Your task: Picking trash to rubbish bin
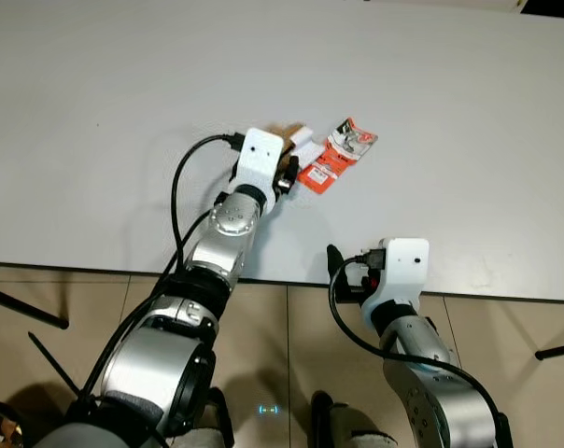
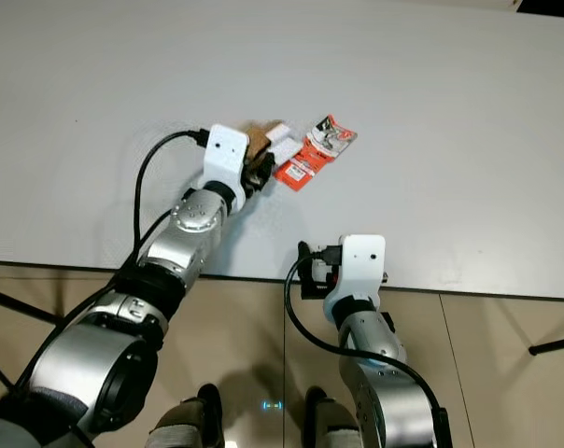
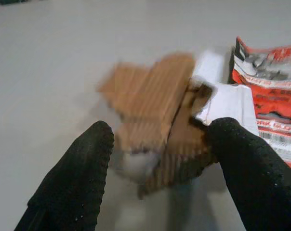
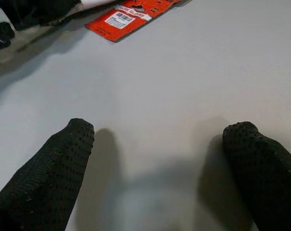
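A small heap of trash lies on the white table (image 1: 123, 112): brown corrugated cardboard pieces (image 3: 155, 96), a white paper scrap (image 3: 227, 101) and a red-orange printed packet (image 1: 338, 154). My left gripper (image 3: 160, 139) is stretched out to the heap and stands open, one black finger on each side of the cardboard. The finger (image 3: 242, 159) nearer the packet touches the cardboard's edge. The cardboard looks blurred. My right gripper (image 4: 160, 139) hovers open over bare table near the front edge, with nothing between its fingers; the red packet (image 4: 128, 17) lies well ahead of it.
The table's front edge (image 1: 263, 280) runs across below the arms, with beige tiled floor (image 1: 77, 308) beneath. Thin black legs lie on the floor at the left (image 1: 21, 308) and at the right (image 1: 557, 352). Wide bare tabletop surrounds the heap.
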You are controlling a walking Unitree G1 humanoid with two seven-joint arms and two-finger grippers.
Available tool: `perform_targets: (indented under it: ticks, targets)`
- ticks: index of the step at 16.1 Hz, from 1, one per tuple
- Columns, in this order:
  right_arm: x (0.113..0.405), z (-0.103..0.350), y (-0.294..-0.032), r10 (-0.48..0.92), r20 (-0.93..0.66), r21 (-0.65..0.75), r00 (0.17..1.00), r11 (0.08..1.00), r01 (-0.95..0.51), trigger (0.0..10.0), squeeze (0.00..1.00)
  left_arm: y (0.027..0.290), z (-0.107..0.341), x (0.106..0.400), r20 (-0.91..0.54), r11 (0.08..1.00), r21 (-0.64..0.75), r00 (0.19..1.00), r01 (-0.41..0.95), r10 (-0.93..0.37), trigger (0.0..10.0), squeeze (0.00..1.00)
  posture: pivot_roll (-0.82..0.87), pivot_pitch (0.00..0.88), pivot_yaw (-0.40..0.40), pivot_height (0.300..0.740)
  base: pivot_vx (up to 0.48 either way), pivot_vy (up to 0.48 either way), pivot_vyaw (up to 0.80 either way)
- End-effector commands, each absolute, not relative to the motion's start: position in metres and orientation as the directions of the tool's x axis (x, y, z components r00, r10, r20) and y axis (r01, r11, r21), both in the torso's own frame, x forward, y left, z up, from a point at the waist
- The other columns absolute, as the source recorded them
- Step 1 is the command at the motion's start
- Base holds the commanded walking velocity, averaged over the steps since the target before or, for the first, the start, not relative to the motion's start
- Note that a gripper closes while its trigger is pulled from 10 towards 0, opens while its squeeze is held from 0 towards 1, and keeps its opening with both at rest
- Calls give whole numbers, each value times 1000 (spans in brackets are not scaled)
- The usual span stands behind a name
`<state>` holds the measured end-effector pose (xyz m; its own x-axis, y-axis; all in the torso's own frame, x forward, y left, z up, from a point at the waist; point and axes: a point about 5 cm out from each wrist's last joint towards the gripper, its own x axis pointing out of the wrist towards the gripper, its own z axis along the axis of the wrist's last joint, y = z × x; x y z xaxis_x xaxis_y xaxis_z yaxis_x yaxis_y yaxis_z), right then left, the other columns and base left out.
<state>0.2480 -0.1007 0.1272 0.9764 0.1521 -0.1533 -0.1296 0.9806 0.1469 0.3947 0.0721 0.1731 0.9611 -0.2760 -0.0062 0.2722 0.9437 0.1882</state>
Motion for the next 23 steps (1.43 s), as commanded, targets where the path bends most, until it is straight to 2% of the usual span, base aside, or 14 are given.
perform_targets:
  ticks: [1, 8, 9, 10, 12, 23]
  targets:
    - [242, 119, -97, 160, -197, 183, 967, 975, -124, 10000, 0, 68, 174, 397, -33, 944, 190, 963, 270, -269, 10000, 0, -169, 267, -15, 740, 0, 0, 0]
    - [228, 116, -101, 151, -227, 181, 962, 977, -110, 10000, 0, 68, 158, 398, -165, 956, 162, 962, 245, -218, 10000, 0, -209, 303, -29, 740, 0, 0, 0]
    - [227, 116, -101, 150, -229, 181, 962, 977, -110, 10000, 0, 68, 155, 397, -183, 959, 150, 960, 240, -211, 8549, 0, -212, 304, -29, 740, 0, 0, 0]
    - [226, 116, -101, 150, -231, 180, 961, 978, -109, 10000, 0, 68, 153, 397, -189, 958, 153, 959, 241, -211, 4353, 0, -212, 304, -29, 740, 0, 0, 0]
    - [226, 116, -102, 148, -234, 178, 961, 978, -107, 10000, 0, 68, 153, 397, -187, 958, 151, 959, 243, -213, 0, 0, -214, 302, -30, 740, 0, 0, 0]
    - [229, 117, -101, 149, -231, 177, 962, 978, -109, 10000, 0, 65, 162, 399, -139, 959, 145, 965, 242, -223, 0, 0, -207, 295, -28, 740, 0, 0, 0]
